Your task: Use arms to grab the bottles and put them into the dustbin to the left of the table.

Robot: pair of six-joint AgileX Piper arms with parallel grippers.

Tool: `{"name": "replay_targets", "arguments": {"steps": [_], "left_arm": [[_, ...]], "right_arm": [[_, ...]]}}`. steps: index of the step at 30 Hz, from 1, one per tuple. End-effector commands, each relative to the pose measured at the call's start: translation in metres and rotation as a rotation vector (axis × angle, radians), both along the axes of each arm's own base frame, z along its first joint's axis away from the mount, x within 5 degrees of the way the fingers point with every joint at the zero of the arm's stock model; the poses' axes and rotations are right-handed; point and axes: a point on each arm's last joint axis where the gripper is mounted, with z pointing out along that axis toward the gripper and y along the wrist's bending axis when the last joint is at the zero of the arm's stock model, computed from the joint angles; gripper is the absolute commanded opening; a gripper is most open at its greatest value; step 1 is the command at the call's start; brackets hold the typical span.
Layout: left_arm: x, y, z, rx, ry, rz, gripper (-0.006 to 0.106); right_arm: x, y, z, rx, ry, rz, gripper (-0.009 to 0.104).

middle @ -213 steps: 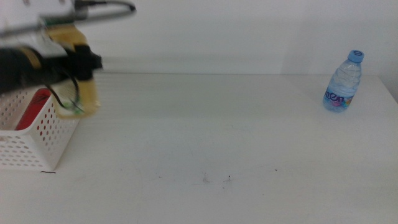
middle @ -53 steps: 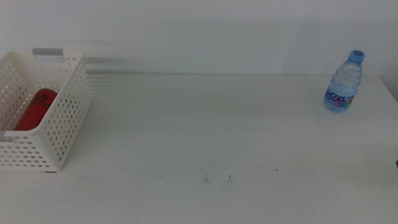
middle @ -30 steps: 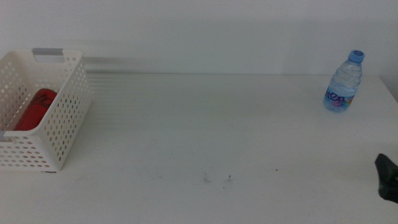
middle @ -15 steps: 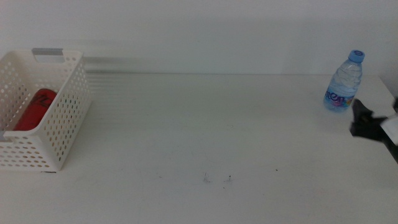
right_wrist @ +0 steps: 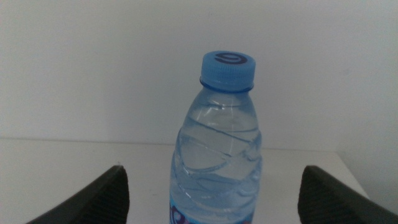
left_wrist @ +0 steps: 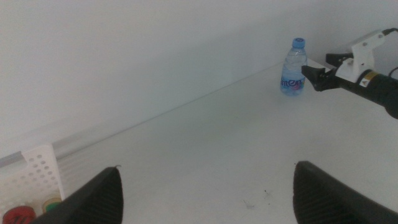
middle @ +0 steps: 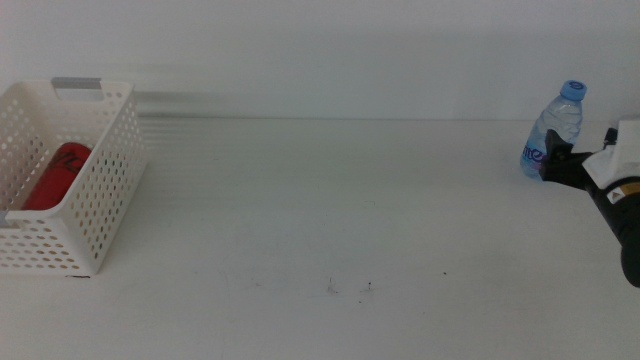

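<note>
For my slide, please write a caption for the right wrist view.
Open right gripper faces the upright clear water bottle with its blue cap, ready to grasp it.

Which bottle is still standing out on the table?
The clear water bottle with the blue cap, upright at the right hand; the red can lies in the dustbin.

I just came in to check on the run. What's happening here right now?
The right gripper has reached in from the right side of the table and sits with open jaws right at the water bottle, which stands upright at the far right; it has not closed on it. The white dustbin at the left already holds a red can. The left gripper waits, open, back near the dustbin, out of the middle view.
</note>
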Motion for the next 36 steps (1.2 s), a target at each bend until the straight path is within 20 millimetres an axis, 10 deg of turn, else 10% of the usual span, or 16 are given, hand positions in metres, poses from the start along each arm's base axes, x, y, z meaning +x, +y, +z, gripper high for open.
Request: {"name": "replay_targets", "arguments": {"steps": [1, 31, 34, 36], "left_arm": [[-0.001, 0.001, 0.004, -0.010, -0.024, 0.002, 0.094], [-0.001, 0.001, 0.003, -0.011, -0.023, 0.005, 0.094], [-0.001, 0.001, 0.003, -0.011, -0.023, 0.005, 0.094], [-0.001, 0.001, 0.003, -0.011, -0.023, 0.005, 0.094]], "right_arm": [[0.009, -0.003, -0.002, -0.010, -0.006, -0.013, 0.081], [0.102, -0.012, -0.049, -0.043, -0.026, -0.110, 0.079], [0.105, -0.013, -0.049, -0.043, -0.029, -0.112, 0.058], [0.105, -0.013, -0.049, -0.050, -0.029, -0.111, 0.019]]}}
